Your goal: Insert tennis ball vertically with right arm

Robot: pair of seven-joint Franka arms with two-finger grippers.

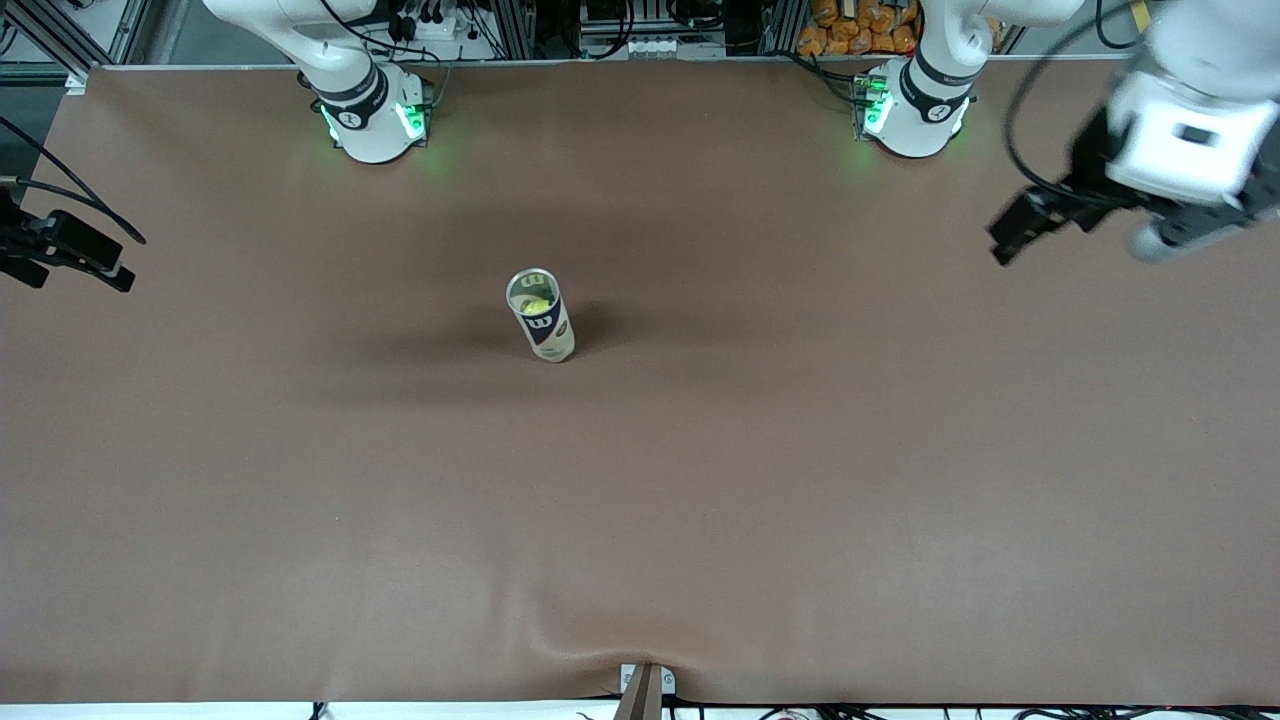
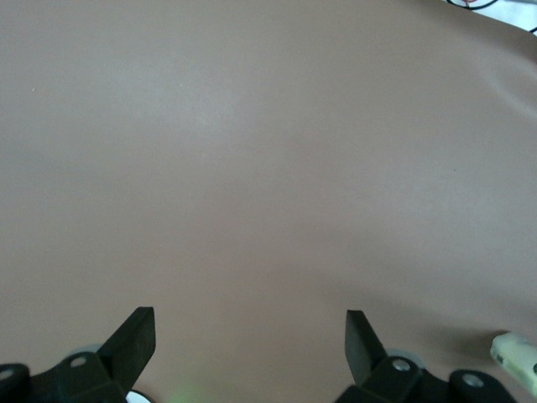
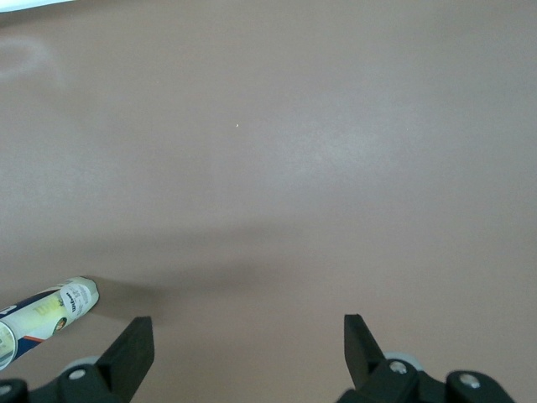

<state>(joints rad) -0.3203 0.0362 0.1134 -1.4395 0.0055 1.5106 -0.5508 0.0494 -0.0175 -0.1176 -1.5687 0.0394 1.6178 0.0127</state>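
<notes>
Near the middle of the brown table mat (image 1: pixel 800 480) stands an upright tennis ball can (image 1: pixel 541 316), its mouth uncovered, with a yellow-green tennis ball (image 1: pixel 534 300) already visible inside. No loose ball shows, so the insertion looks done; any further drop should come straight down over the mouth. Right gripper (image 1: pixel 55 257) hangs over the mat's edge at its own end, jaws spread and empty. Left gripper (image 1: pixel 1030 225) is moving, spread, empty. Cables and aluminium framing line the robots' side.
</notes>
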